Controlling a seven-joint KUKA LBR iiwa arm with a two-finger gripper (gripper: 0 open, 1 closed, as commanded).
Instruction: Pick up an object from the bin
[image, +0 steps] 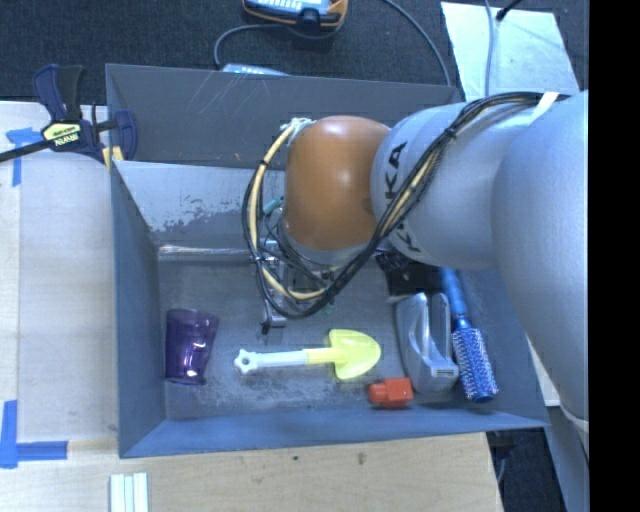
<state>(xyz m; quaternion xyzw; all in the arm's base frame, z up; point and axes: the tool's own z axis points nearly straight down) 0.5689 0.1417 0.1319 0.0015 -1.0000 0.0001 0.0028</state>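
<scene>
- Grey metal bin (135, 300): sitting open; the arm is covering much of its floor and its right side.
- Arm (480, 190): reaching in from the right. Its orange wrist cover (335, 180) and looped cables (262, 215) are hiding most of the gripper (272, 320). Only a dark tip is showing, so whether it is open, closed or holding anything cannot be told.
- Toy shovel (345, 355), yellow blade, white handle: lying flat at front centre, its handle end nearest that tip.
- Blue hairbrush (472, 362): lying at right, its handle running under the arm.
- Grey stapler-like thing (425, 345): lying just beside the hairbrush, hard to identify.
- Purple cup (190, 345): resting at front left, well apart.
- Red block (390, 393): sitting near the front wall.
</scene>
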